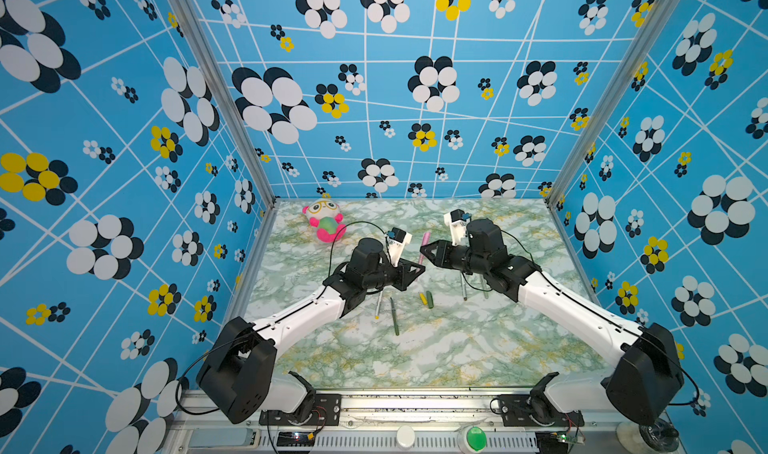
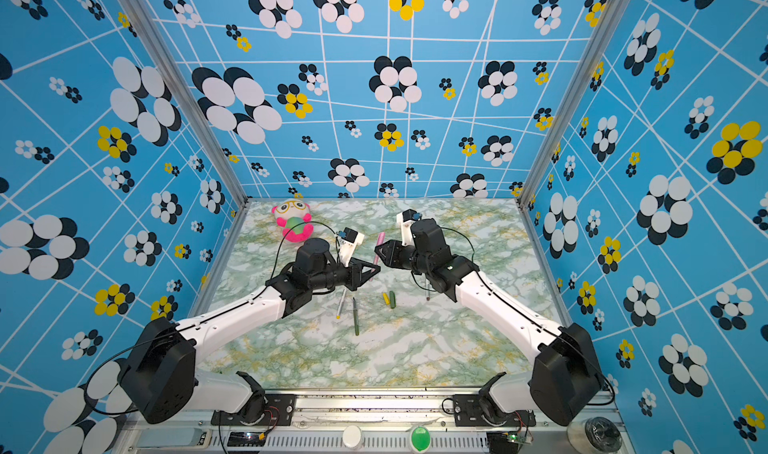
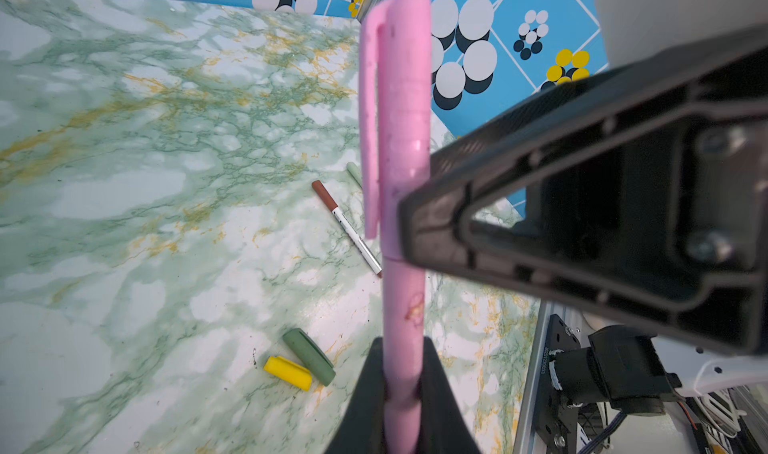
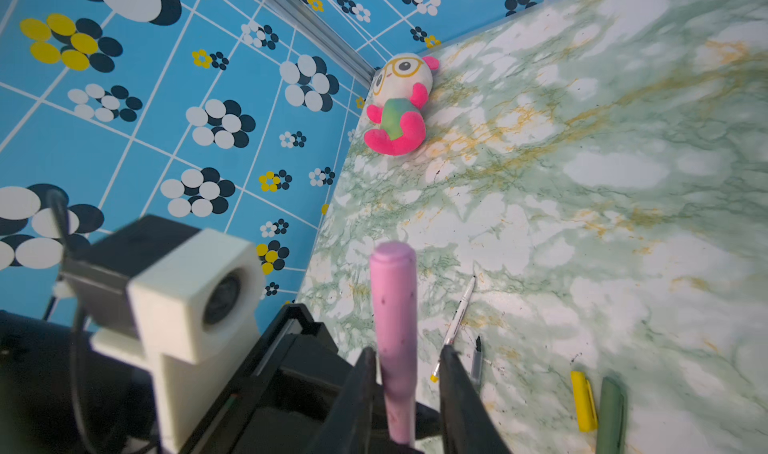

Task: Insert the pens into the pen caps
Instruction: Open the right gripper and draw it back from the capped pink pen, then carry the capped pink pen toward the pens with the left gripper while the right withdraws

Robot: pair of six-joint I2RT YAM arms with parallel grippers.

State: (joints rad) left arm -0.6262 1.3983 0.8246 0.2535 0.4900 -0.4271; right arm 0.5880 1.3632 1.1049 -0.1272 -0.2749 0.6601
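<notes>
My left gripper is shut on the pink pen, which is held above the table. The pink pen cap with its clip sits on the pen's far end. My right gripper is open, its jaws standing on either side of the capped end with a gap on one side. In both top views the two grippers meet at the pink pen near mid-table. A yellow cap and a green cap lie side by side.
A white pen with a yellow tip and a dark green pen lie in front of the left gripper. A white pen with a brown cap lies under the right arm. A plush toy sits at the back left.
</notes>
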